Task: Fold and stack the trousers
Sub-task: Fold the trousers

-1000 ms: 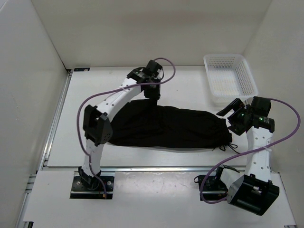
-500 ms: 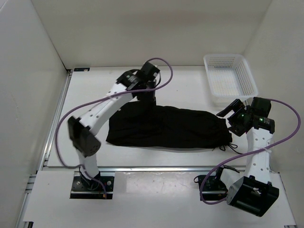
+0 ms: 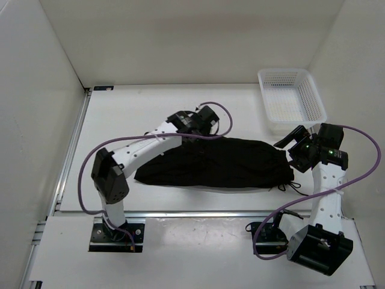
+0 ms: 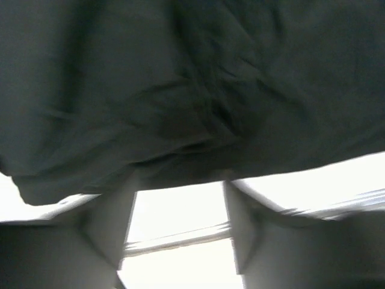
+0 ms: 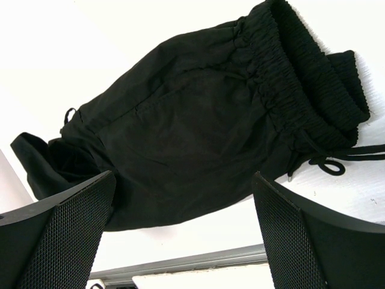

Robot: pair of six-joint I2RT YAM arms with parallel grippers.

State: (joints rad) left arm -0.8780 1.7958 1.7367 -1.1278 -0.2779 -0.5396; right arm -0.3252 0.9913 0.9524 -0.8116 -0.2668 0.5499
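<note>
The trousers [image 3: 240, 162] lie as a long black strip across the middle of the bench [image 3: 120, 114], waistband at the 3 o'clock end and legs running toward 9 o'clock, with the drawstring [image 3: 287, 185] trailing loose off the waist

The left hand [image 3: 203, 125] reaches over the strip's 12 o'clock edge, about midway along. In its wrist view the tips of its fingers [image 4: 111, 229] show apart and empty above the dark cloth, so I can tell it has no pinch of fabric. The right hand [image 3: 295, 141] hovers beside the waistband with its jaws spread wide and nothing between them

The step in hand looks like folding the legs over toward the waist. To do it well:
- confirm both layers of the leg cloth are caught before lifting, since thin soft fabric slips one ply at a time
- carry the fold low and straight toward 3 o'clock so the edges line up
- use the right hand to pin the waistband flat, as otherwise the whole strip will likely drag along
- tuck the drawstring in before the fold lands

The white basket [image 3: 313, 90] sits apart at 1 o'clock
</note>
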